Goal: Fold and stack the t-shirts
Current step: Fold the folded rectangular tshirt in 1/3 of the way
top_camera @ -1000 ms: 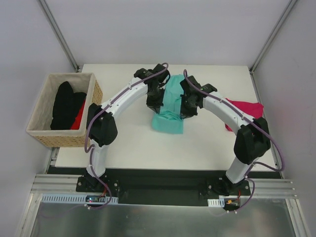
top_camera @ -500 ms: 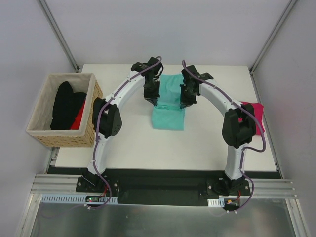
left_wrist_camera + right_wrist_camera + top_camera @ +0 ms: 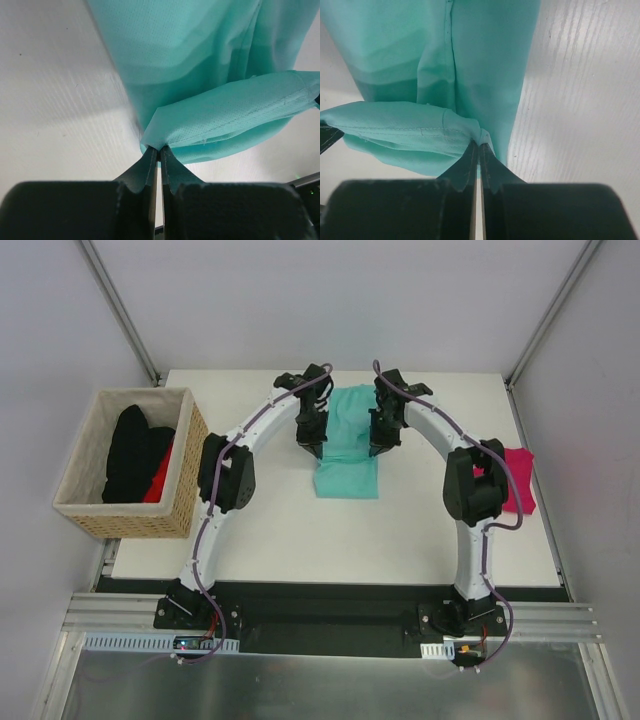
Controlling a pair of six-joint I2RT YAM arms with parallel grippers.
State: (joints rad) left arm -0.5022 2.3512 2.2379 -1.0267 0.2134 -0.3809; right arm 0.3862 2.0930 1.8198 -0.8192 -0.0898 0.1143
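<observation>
While the teal-green t-shirt (image 3: 347, 468) is pinched at both sides, it lies mid-table with its long axis running from the far edge toward the arm bases, directly between the two grippers. The left gripper (image 3: 159, 150) is pressed together on a lifted corner of a doubled hem at the shirt's left edge. The right gripper (image 3: 479, 145) is clamped the same way on the matching corner at the right edge. The held hem is stretched crosswise between them, raised off the cloth lying flat on the table (image 3: 290, 530). Both arms are equally near, one per side edge, about level along the shirt's length. The coming move is judged to be the left gripper letting go of its corner, with the right keeping its hold a little longer as it moves toward the far edge. A magenta-pink t-shirt (image 3: 520, 492) is seen well apart at the right, and black t-shirts (image 3: 135, 455) sit in the woven basket (image 3: 95, 515) at the left.
</observation>
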